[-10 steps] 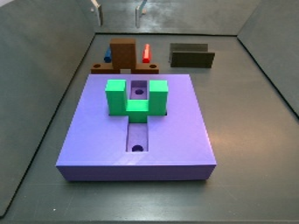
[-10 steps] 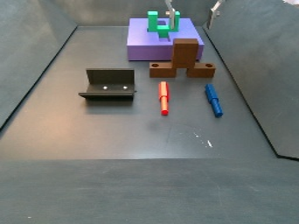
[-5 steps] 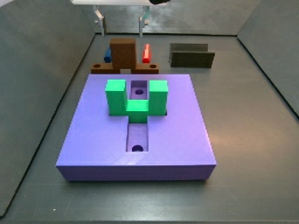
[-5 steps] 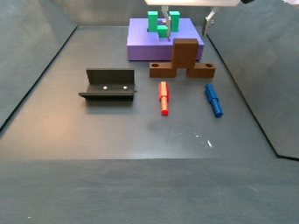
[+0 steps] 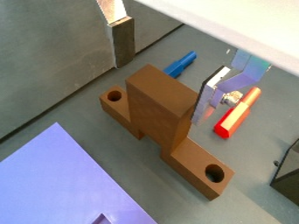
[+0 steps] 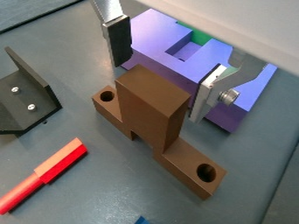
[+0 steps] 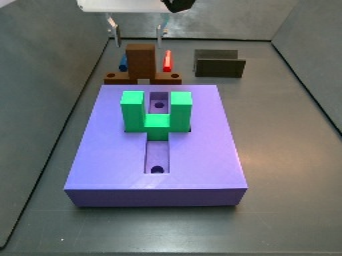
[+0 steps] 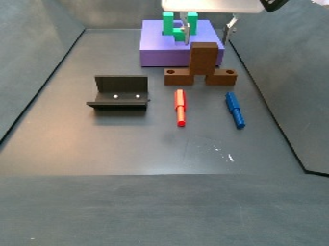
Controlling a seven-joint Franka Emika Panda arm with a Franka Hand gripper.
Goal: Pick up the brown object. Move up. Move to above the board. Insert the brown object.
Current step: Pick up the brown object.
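The brown object (image 7: 139,58) stands on the floor just beyond the far end of the board (image 7: 158,150), its blocky end upright in the middle of a flat strip with round holes. My gripper (image 7: 136,35) hangs open directly above it. In both wrist views the fingers (image 5: 121,39) (image 6: 211,87) flank the upright block (image 5: 158,109) (image 6: 152,109) without touching it. In a side view the brown object (image 8: 203,65) sits a little apart from the board (image 8: 161,50), under the gripper (image 8: 210,26).
A green U-shaped block (image 7: 158,112) sits on the board over its groove. A red piece (image 8: 180,107) and a blue piece (image 8: 236,109) lie on the floor beside the brown object. The fixture (image 8: 118,93) stands farther off. Grey walls enclose the floor.
The gripper has come down from above into view and now hangs with its fingers just over the brown object. Nothing else has moved.
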